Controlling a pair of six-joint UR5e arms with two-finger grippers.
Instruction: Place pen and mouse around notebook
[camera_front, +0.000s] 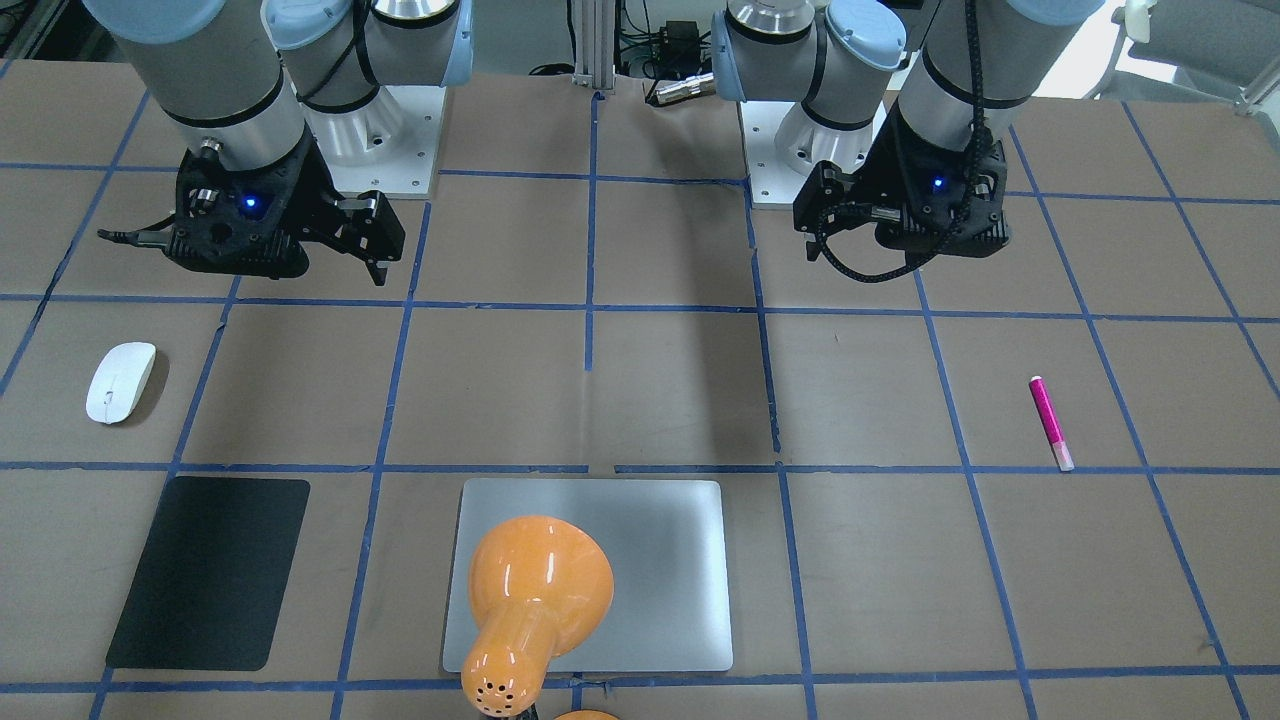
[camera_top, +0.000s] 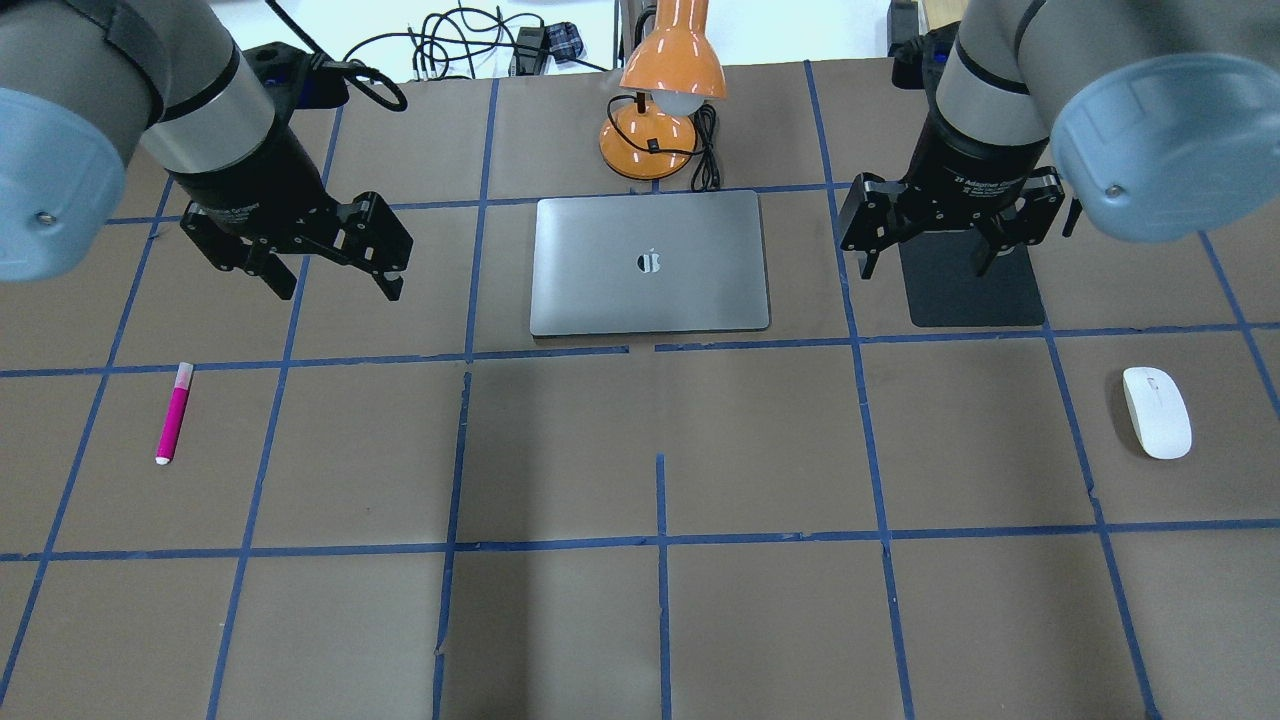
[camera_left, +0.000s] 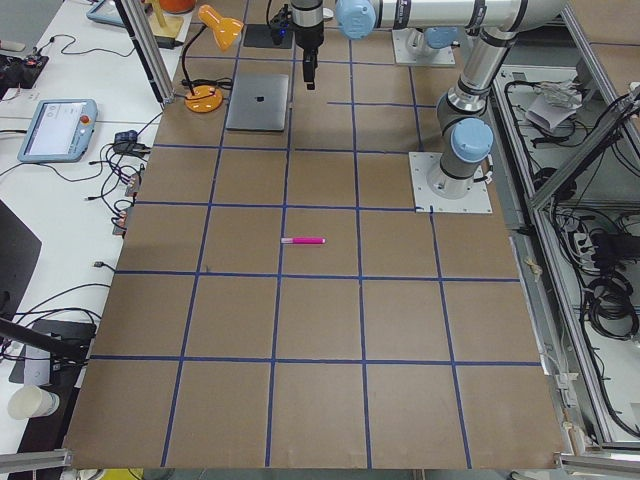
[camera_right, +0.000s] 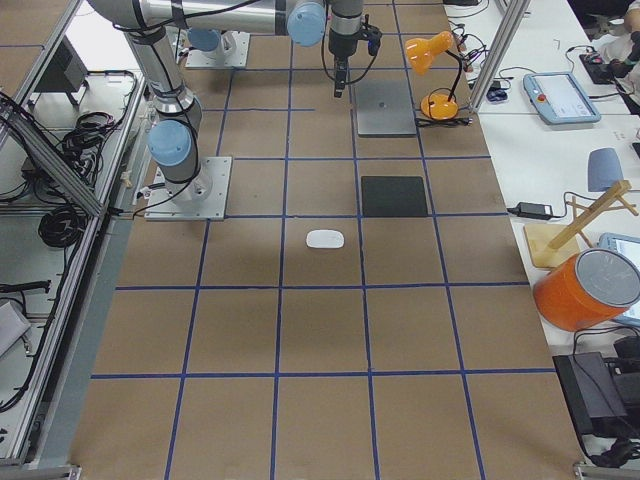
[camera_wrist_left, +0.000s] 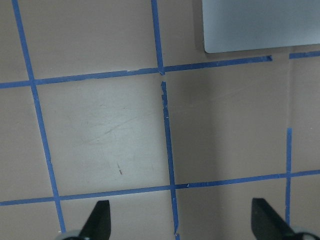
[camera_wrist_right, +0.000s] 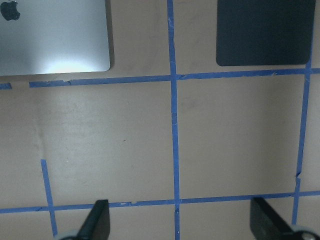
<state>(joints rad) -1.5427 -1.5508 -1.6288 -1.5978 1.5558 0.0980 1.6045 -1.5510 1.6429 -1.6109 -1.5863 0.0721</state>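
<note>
The magenta pen (camera_top: 172, 412) lies on the table at the left, farther left than my left gripper (camera_top: 335, 285), which hangs open and empty above the brown surface. At the far right rests the white mouse (camera_top: 1156, 412), with my right gripper (camera_top: 925, 268) open and empty above the table beyond it. Between the two grippers, at the far middle, lies the silver notebook (camera_top: 650, 262). One corner of the notebook (camera_wrist_left: 260, 25) shows in the left wrist view, and a corner of the notebook (camera_wrist_right: 50, 40) shows in the right wrist view. Pen (camera_front: 1051, 422) and mouse (camera_front: 120, 382) both lie well away from the notebook (camera_front: 660, 560).
A black mat (camera_top: 975, 290) lies right of the notebook, partly under my right gripper. An orange desk lamp (camera_top: 660, 90) stands just behind the notebook, its head leaning over it. Blue tape lines grid the brown table (camera_top: 640, 620).
</note>
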